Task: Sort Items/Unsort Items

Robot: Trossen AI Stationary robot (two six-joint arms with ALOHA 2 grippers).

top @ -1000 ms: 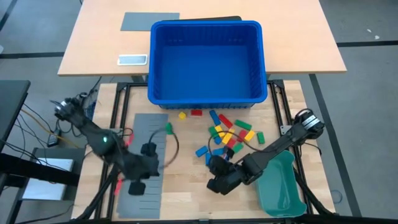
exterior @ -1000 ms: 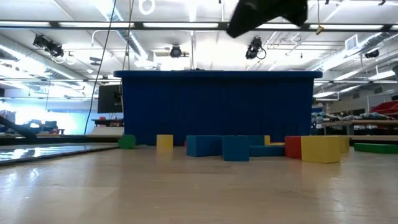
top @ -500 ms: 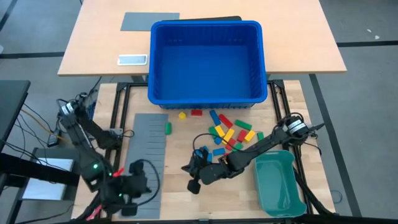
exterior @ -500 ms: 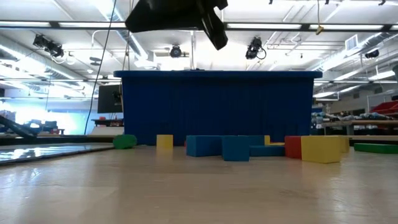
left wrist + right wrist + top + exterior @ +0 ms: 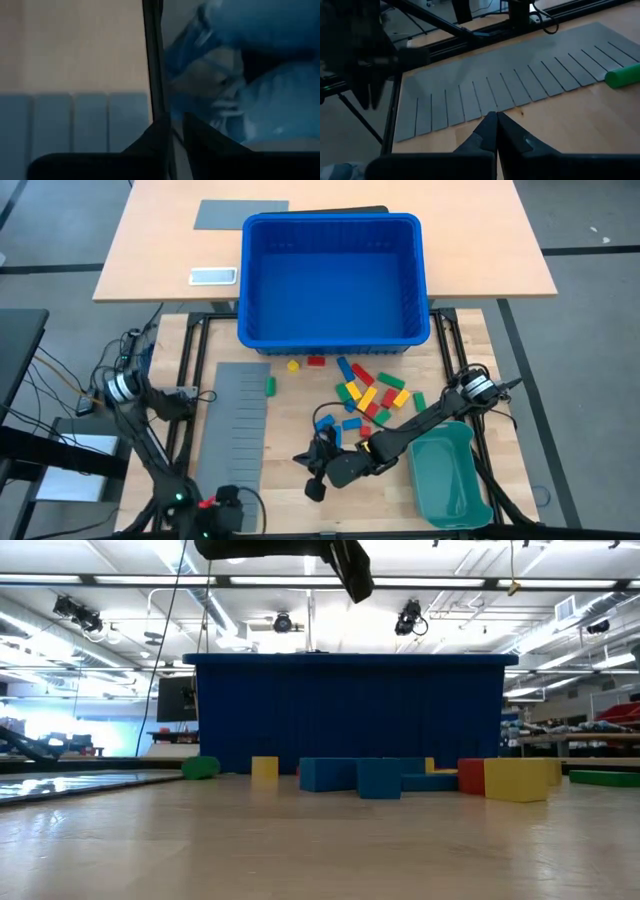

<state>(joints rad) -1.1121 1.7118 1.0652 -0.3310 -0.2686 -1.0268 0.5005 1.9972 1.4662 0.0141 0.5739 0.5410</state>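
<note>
Clenched tight with nothing between them, the right gripper's (image 5: pixel 496 116) fingers meet in a point well above the bare wood, facing the grey slotted sheet (image 5: pixel 520 85). From above, this right gripper (image 5: pixel 314 483) is over the table, between the sheet (image 5: pixel 238 430) and the teal tray (image 5: pixel 450 480).

Left side first: the left gripper (image 5: pixel 222 515) is at the near edge of the table, off the near left corner of the slotted sheet. Its wrist view shows two dark fingers (image 5: pixel 200 135) drawn close, with only a thin gap, but whether they are fully closed I cannot tell; nothing shows between them.

On the slotted sheet's far right edge lies one green block (image 5: pixel 270 385), its long axis running toward the blue bin (image 5: pixel 330 280). In the right wrist view it appears as a green bar (image 5: pixel 624 76) lying flat beside the sheet's slots.

Further right, a yellow block (image 5: pixel 293 365) and a red block (image 5: pixel 316 361) lie just before the bin wall, the red one lying crosswise. Then comes the main scatter of blocks (image 5: pixel 365 395) in red, yellow, green and blue, flat on the wood between bin and tray, pointing every which way, several diagonal. Two blue blocks (image 5: pixel 325 423) lie nearest the right arm.

No readable writing shows on any block.
</note>
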